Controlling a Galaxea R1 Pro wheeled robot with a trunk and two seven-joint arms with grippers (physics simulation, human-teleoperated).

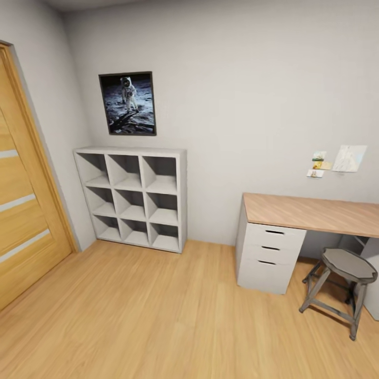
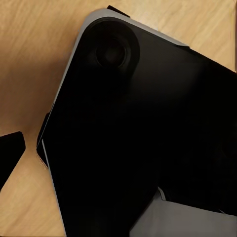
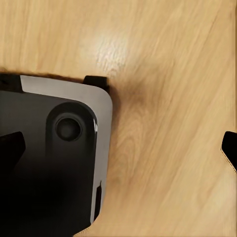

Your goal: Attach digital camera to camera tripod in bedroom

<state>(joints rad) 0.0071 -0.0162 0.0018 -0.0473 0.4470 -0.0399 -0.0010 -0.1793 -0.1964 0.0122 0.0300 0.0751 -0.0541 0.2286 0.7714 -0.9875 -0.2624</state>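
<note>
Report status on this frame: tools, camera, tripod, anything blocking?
Right tool open, empty, over the wood floor. Left tool's state unclear. Head view faces cube shelf, desk and stool; no camera or tripod there. Floor ahead looks open.

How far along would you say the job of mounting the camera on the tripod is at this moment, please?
Done: the robot is in a room with a wood floor, facing a grey cube shelf, a moon-landing picture, a desk and a stool. In hand: nothing; both wrist views look down past the robot's dark base at the floor. Left: finding the camera and the tripod, picking up the camera and attaching it.
</note>
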